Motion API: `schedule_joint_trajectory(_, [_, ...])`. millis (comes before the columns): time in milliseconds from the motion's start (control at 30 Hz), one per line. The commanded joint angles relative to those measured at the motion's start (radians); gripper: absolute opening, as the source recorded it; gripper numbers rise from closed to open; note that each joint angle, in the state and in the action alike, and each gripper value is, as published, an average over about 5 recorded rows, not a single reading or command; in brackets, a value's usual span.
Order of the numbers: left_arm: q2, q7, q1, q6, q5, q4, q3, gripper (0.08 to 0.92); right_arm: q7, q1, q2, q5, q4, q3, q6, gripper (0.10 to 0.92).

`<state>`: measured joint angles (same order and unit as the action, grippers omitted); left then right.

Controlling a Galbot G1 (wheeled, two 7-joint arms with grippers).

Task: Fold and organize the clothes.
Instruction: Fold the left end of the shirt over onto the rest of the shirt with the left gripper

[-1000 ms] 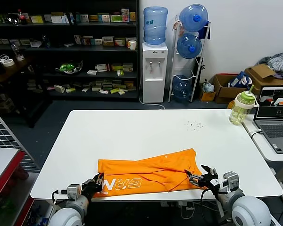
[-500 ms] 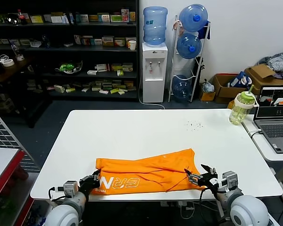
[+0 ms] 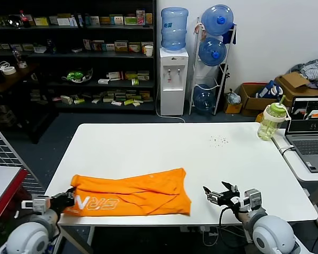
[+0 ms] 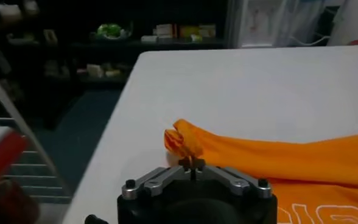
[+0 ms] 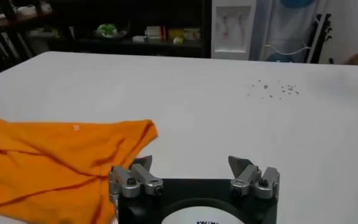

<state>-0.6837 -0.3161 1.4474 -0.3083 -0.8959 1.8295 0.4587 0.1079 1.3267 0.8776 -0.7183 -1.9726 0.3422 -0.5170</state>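
- Orange short-sleeved cotton T-shirt [image 3: 130,191] with white block lettering now lies at the near-left part of the white table [image 3: 164,145]; a second ago it sat more to the middle-right, its right edge at the right gripper.
- Left gripper [image 3: 68,199] is clenched on the shirt's left corner; wrist view shows a bunched fold of orange fabric [image 4: 182,141] pinched right at the closed tips. It has dragged the whole shirt toward the robot's left, so that corner now sits at the table's left edge.
- Right gripper [image 3: 218,193] stands wide open and holds nothing; shirt's right edge [image 5: 143,131] is now apart from it, bare table between.
- Lettering faces up along the near edge; cloth lies in a long, wrinkled band, roughly halved.
- Judgement: this is repositioning or straightening, not a fold. Fold still pending.
- Risk: the pinched corner is near the left edge; more pull could slide the shirt off.
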Motion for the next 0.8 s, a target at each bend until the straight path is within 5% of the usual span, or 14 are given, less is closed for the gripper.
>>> schedule_joint_trajectory(33, [0.239,0.021,0.052,0.02,-0.072,-0.183,0.133,0.093,-0.002,-0.015,0.011,0.013,0.007,-0.012,0.005,0.823])
schedule_joint_trajectory(167, [0.198,-0.012,0.042,-0.002,-0.116,-0.078,0.127,0.093,0.0,-0.01,0.028,0.027,0.009,-0.012,0.004,0.823])
schedule_joint_trajectory(467, [-0.082,-0.212,-0.139,-0.122,-0.308,0.289,-0.179,0.093,0.018,0.033,0.052,0.043,0.009,0.005,-0.005,0.823])
schedule_joint_trajectory(800, [-0.322,-0.371,-0.451,-0.155,-0.363,0.205,-0.476,0.093,0.036,0.074,0.076,0.049,-0.009,0.035,-0.013,0.823])
